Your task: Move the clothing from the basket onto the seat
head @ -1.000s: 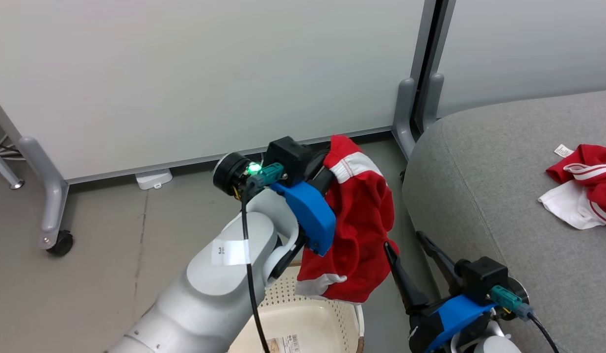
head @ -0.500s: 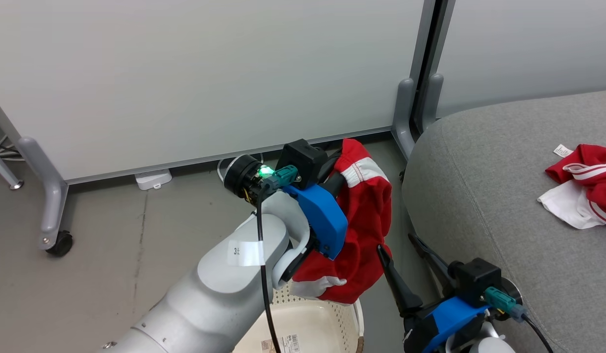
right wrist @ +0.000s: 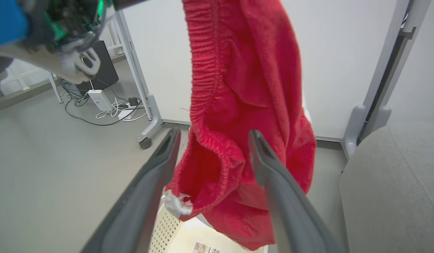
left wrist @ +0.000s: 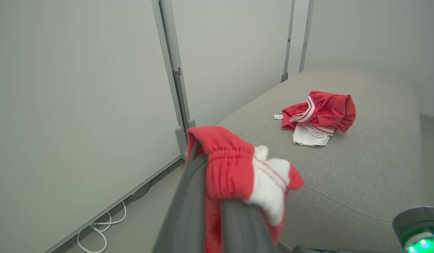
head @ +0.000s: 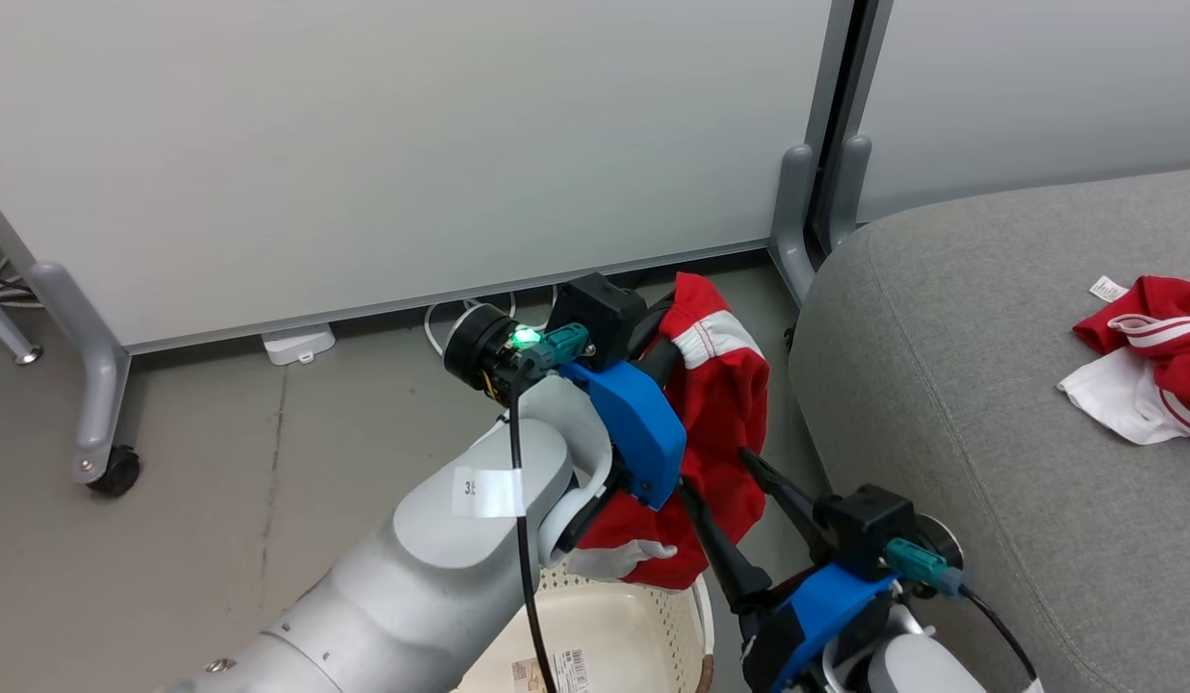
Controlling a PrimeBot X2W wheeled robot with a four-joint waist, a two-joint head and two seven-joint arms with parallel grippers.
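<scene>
My left gripper (head: 667, 322) is shut on the waistband of a red and white piece of clothing (head: 720, 423). It hangs above the cream basket (head: 686, 602), whose perforated wall (right wrist: 164, 230) shows below. In the left wrist view the gathered red band (left wrist: 231, 165) drapes over my shut fingers. My right gripper (head: 715, 472) is open at the garment's lower part. In its wrist view the red cloth (right wrist: 245, 88) hangs between the spread fingers (right wrist: 160, 158). A second red garment (head: 1149, 356) lies crumpled on the grey seat (head: 942, 385), also seen from the left wrist (left wrist: 319, 114).
White partition panels on grey legs with casters (head: 99, 385) stand behind the basket, close to the seat's end. A white box (head: 297, 345) and cables (head: 441, 318) lie at the panel's foot. A power strip (right wrist: 97, 100) and more cables lie on the grey floor.
My right gripper has moved left and up, from beside the seat to the hanging garment's lower edge, staying open. The left arm carried the garment slightly right, then held still.
</scene>
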